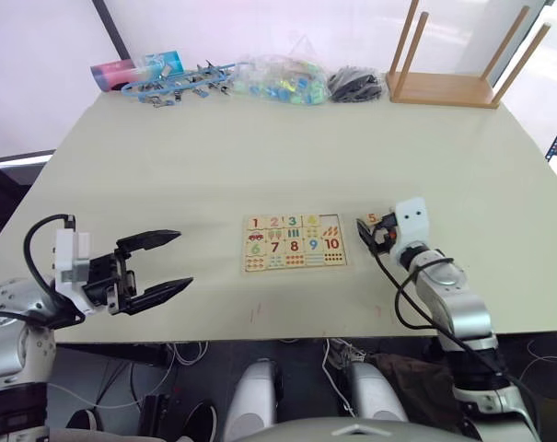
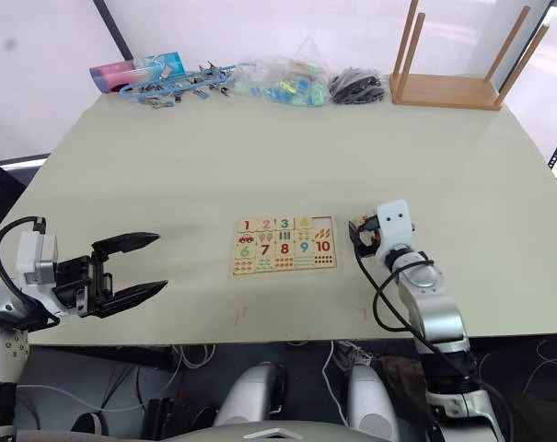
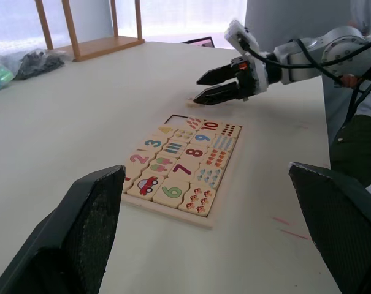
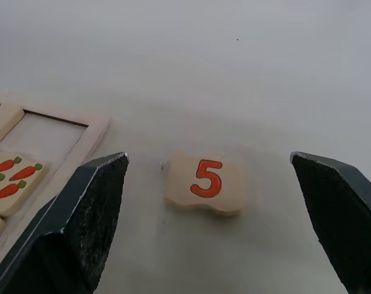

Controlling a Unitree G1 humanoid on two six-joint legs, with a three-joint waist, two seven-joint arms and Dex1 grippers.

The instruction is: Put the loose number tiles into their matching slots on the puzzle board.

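One orange 5 tile (image 4: 205, 183) loose on the bench (image 1: 260, 157), just right of the puzzle board (image 1: 294, 242), between the spread fingers of the right claw (image 1: 373, 233), not pinched. Far-right slot (image 4: 41, 139) on the board bare; 1, 2, 3 and 4 seated along the far row. Left claw (image 1: 163, 264) spread wide, hovering near the bench's near-left edge, well apart from the board.

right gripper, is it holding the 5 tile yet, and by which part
Nothing is held. The right gripper is open, its fingers either side of the 5 tile, which lies flat on the table. The left gripper is open and empty too.
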